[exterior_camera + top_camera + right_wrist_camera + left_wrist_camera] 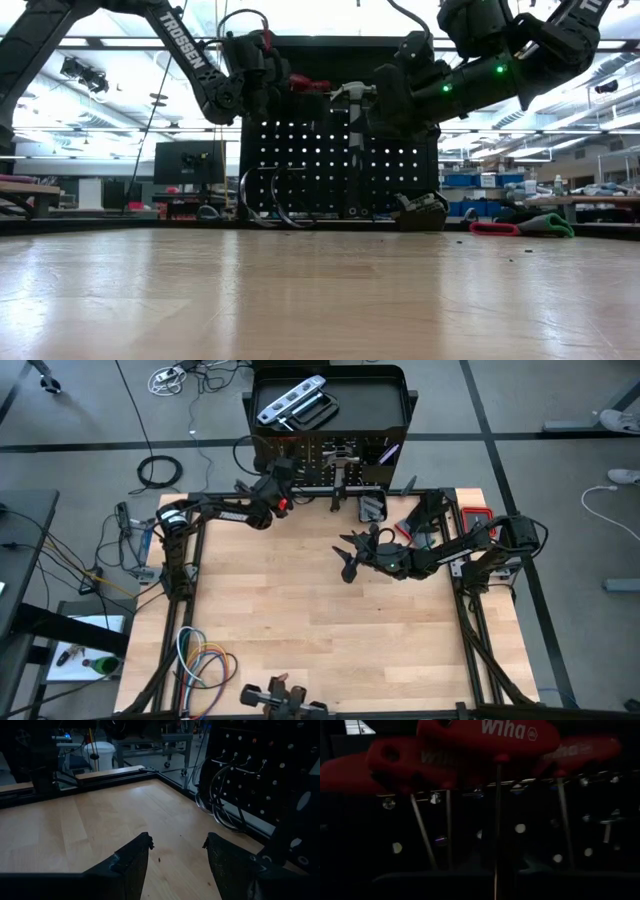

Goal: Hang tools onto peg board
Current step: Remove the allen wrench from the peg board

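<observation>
The black peg board (pixel 335 460) stands at the table's far edge, its top tray holding a silver level (pixel 290 405). A hammer (pixel 350 92) and red T-handle drivers (pixel 395 757) hang on it. My left gripper (pixel 275 488) is up against the board's upper left part, with one red T-handle driver (pixel 505 735) right in front of it. My right gripper (pixel 177 845) is open and holds nothing, hovering above the middle of the table (pixel 348 560). A grey work glove with red and green trim lies flat on the table's far right part. My left gripper has the thin shaft (pixel 496 835) of the nearest red T-handle driver running back between its fingers; the place of contact is lost in the dark. The handle (pixel 505 735) is at the far end, up by the board's upper pegs beside three other red handles.
Dark cable loops (pixel 270 195) hang low on the board's left side. A dark tool (pixel 372 508) lies at the board's foot. Coiled coloured cables (pixel 200 665) lie at the near left corner. Bare wood (pixel 300 610) spreads across the table's middle and near half.
</observation>
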You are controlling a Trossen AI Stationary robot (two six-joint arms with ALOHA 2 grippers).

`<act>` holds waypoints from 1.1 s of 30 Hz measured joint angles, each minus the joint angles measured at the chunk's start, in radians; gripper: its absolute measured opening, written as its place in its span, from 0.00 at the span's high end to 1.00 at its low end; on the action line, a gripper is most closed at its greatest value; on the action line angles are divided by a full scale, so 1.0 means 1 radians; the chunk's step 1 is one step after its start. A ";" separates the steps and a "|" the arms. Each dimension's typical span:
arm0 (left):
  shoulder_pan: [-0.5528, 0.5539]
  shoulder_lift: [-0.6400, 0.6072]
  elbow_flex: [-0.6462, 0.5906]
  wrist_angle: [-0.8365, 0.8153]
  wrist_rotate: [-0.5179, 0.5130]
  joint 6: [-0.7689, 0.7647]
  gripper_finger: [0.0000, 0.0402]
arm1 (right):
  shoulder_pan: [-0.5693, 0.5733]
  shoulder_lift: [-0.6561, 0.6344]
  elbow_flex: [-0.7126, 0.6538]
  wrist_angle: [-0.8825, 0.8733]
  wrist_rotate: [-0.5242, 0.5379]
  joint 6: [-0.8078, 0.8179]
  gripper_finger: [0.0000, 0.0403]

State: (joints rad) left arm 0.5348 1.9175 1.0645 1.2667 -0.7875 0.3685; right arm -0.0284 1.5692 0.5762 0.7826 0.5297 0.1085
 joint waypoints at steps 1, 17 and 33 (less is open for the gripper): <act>-0.005 0.000 0.000 0.001 0.000 0.000 1.00 | 0.000 0.000 0.000 -0.001 0.000 0.000 0.49; -0.157 -0.085 -0.095 0.022 -0.110 0.140 1.00 | -0.003 -0.009 0.000 -0.055 0.000 -0.005 0.49; -0.311 -0.611 -0.201 -1.421 0.390 -0.386 1.00 | -0.036 -0.083 0.000 -0.215 0.003 0.053 0.56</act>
State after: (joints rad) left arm 0.2241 1.3064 0.8635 -0.1546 -0.3971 -0.0179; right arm -0.0643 1.4864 0.5766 0.5676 0.5327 0.1617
